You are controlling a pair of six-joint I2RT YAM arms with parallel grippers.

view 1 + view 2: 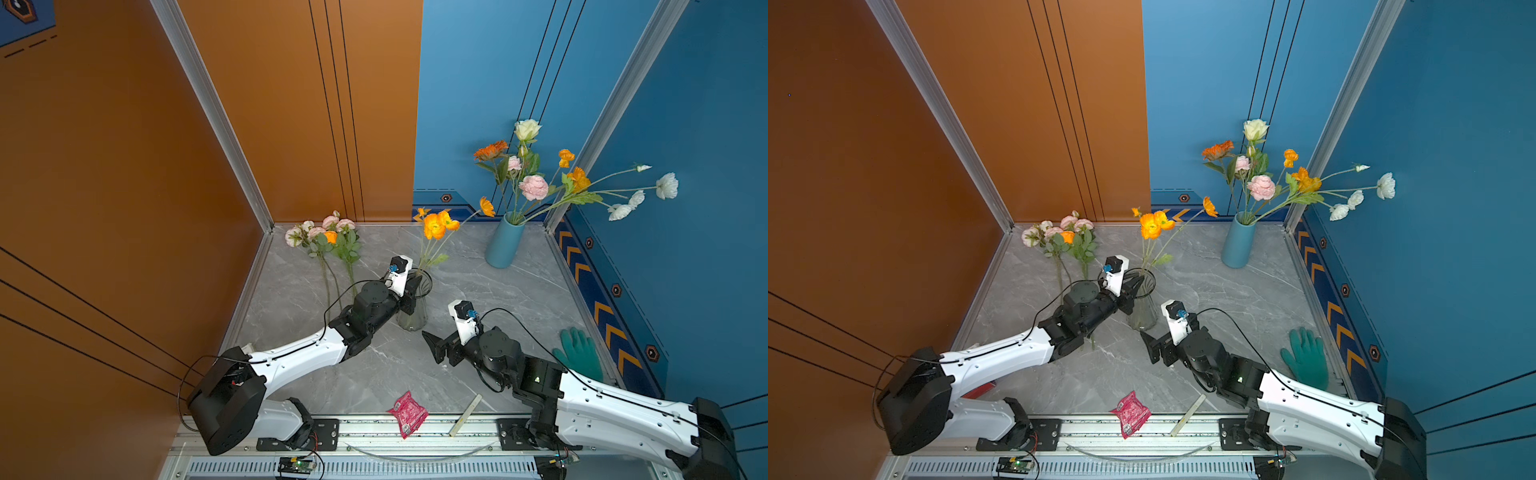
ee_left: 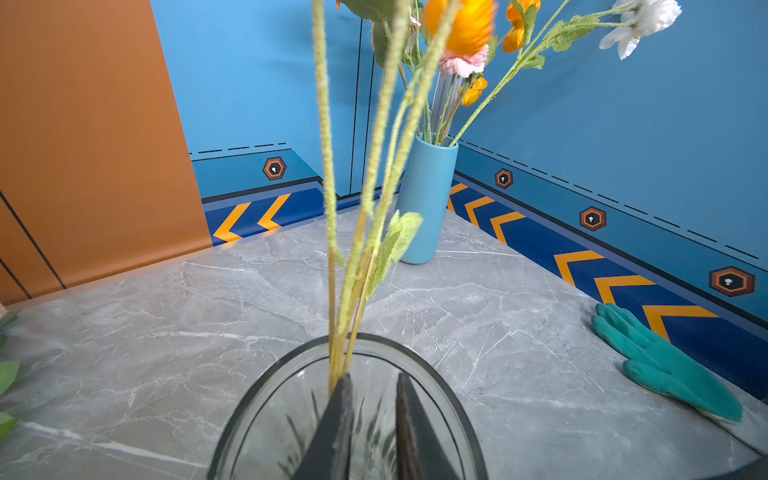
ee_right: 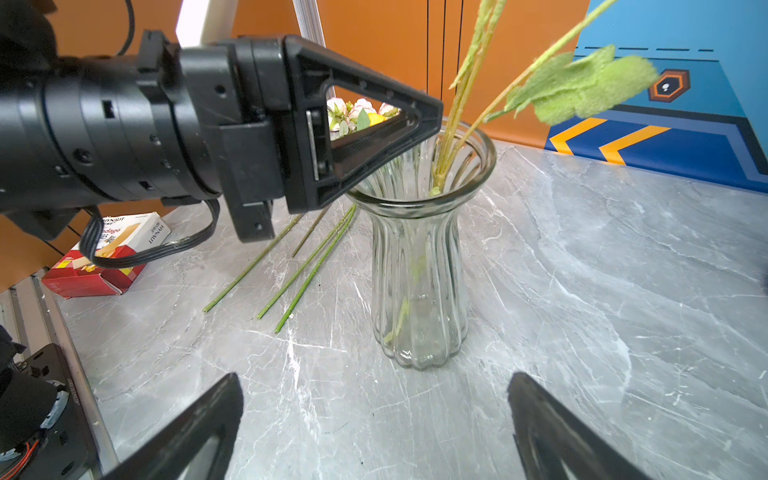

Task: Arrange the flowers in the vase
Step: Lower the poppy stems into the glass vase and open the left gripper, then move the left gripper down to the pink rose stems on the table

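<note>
indoors, blue-walled marble tabletop (image 1: 374, 374), left end effector (image 1: 417, 286) ajar, right end effector (image 1: 432, 347) wide, empty

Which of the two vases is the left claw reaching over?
The clear glass vase mid-table holding orange flowers; the left gripper hangs over its mouth. The blue vase stands in the far corner.

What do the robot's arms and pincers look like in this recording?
Both the left arm and the right arm have glossy white shells between bulky black round joints, with a thin black cable looping along each. Each wrist carries a small white camera block with a blue connector. The left pincer and right pincer are matte black, with triangular, open-framed fingers tapering to points.
</note>
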